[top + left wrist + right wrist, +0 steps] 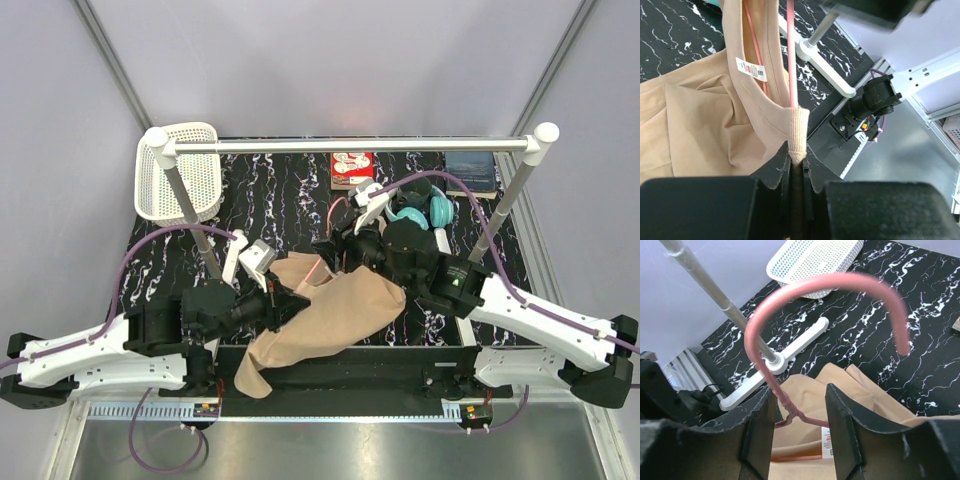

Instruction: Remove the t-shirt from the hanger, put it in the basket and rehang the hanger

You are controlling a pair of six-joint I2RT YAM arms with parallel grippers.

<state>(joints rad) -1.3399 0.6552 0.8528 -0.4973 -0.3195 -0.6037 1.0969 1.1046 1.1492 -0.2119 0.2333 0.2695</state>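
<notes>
Now, left end effector (797, 162) clenched on the t-shirt (700, 125) collar, shirt draped on the worktop (290, 195); right end effector (800, 390), unclenched, straddles the hanger (840, 281) neck; close squarely before pulling apart.

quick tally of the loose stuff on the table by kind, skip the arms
t-shirt: 1
hanger: 1
basket: 1
clothes rail: 1
headphones: 1
flat packs at the back: 2, a red-and-white pack and a blue-grey box
total: 7
</notes>
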